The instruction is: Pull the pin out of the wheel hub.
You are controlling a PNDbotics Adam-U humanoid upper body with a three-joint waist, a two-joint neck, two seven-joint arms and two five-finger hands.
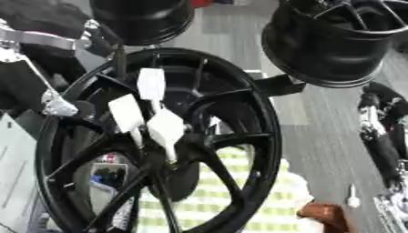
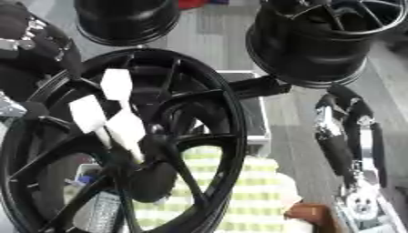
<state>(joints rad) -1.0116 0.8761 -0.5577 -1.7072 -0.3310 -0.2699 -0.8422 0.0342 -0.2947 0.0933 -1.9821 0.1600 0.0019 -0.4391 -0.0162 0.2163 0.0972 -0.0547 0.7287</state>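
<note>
Our left hand [image 1: 147, 116], centre-left, was open by the wheel's rim, clear of the pin [image 1: 171, 157] at the hub [image 1: 167, 168]; small and stiff, we judged; right hand [image 2: 339, 136] unclear.

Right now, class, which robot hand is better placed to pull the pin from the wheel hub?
Probably the left robot hand: it sits by the wheel hub's rim near the white pins; the right robot hand hangs apart.

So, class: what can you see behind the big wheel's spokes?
Behind the wheel: yellow-checked cloth and a blue-and-white item. The spokes and white tags cover the rest.
</note>
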